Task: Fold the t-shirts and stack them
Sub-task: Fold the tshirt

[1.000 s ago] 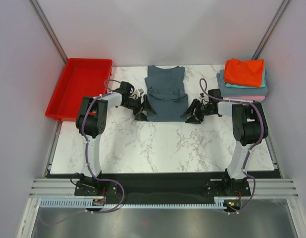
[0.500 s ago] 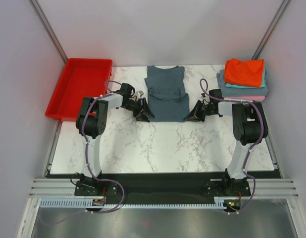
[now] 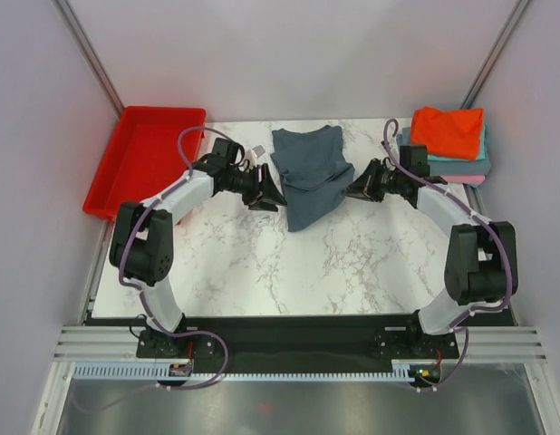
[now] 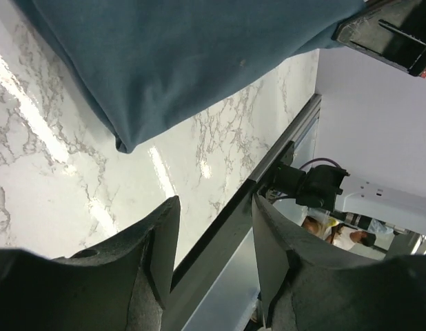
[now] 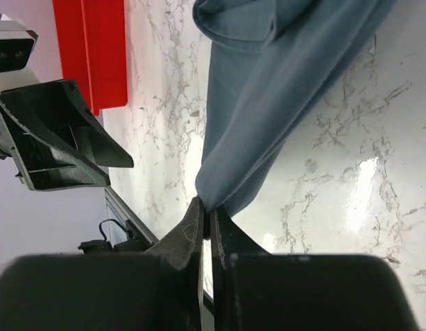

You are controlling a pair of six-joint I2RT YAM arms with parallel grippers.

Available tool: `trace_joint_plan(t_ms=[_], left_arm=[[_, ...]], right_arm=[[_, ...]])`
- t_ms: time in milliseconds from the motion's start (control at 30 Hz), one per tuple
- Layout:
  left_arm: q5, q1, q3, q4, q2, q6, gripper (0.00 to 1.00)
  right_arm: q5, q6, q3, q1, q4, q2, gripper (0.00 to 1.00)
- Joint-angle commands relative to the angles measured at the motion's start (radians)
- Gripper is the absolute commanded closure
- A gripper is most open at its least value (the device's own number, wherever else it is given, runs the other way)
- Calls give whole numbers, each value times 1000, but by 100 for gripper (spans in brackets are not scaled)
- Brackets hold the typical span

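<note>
Slate-blue shirt (image 3: 309,177) of soft cloth lies bunched at the far centre of the white marble-pattern table (image 3: 262,272), between the left gripper (image 3: 271,192) and the right gripper (image 3: 354,189). A red plastic tray (image 3: 144,163) sits far left. A folded stack of shirts (image 3: 448,140), orange on top, sits far right.

Left wrist view: the fingers (image 4: 158,234) stand spread with nothing between them. The shirt's rounded corner hangs just beyond.

Right wrist view: the fingers (image 5: 192,227) press together, pinching the shirt's edge. The cloth drapes in smooth folds.
</note>
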Motion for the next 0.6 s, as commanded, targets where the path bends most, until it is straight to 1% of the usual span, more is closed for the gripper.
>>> trace_joint_plan(t_ms=[0,133,167,200,267,367,567], left_arm=[[5,-11,-56,1,-51,-3,46],[5,-13,-137,1,-58,-3,46],[-64,-13,-159,34,-48,-69,70],[-55,-16,-200,51,-40,-80,33],[-40,-23,-226,81,-9,-111,32],[-20,-33,-214,105,35,-132,31],[-18,-69,-93,105,158,-134,31]], right_arm=[[-39,-5,-29,-1,-6,-35,100],[-36,-38,-61,-1,-18,-25,100],[-33,-46,-70,-3,-18,-17,100],[-29,-49,-84,-1,-20,-11,100],[-32,-60,-95,-3,-20,1,100],[-37,-64,-99,-1,-29,15,100],[-31,-68,-95,-1,-28,22,100]])
